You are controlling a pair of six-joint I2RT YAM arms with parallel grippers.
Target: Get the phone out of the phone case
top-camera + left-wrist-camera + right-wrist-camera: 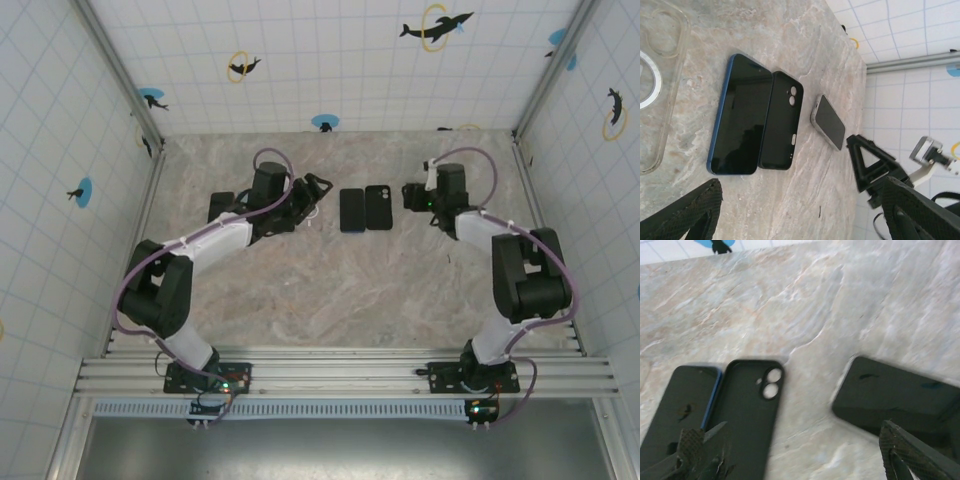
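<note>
While both grippers hang low over the marble table, each has its jaws spread wide with nothing between them. Ahead of the left gripper, in line with the gap between its fingers, lies the blue phone. It rests flat with its dark glass face up, fully out of its case.

The black phone case lies flat beside the phone, long edges touching, on the side nearer the right gripper. It is empty, with the hollow side up and its two camera holes showing.

Seen from the right gripper, the case and phone lie ahead of the finger at the left of its wrist view, with the case closer to the gap. A second phone with a silvery rim lies just ahead of that gripper's other finger, apart from the case.

A clear case with a white ring lies flat outside the left gripper's jaws, on the blue phone's far side from the black case.
</note>
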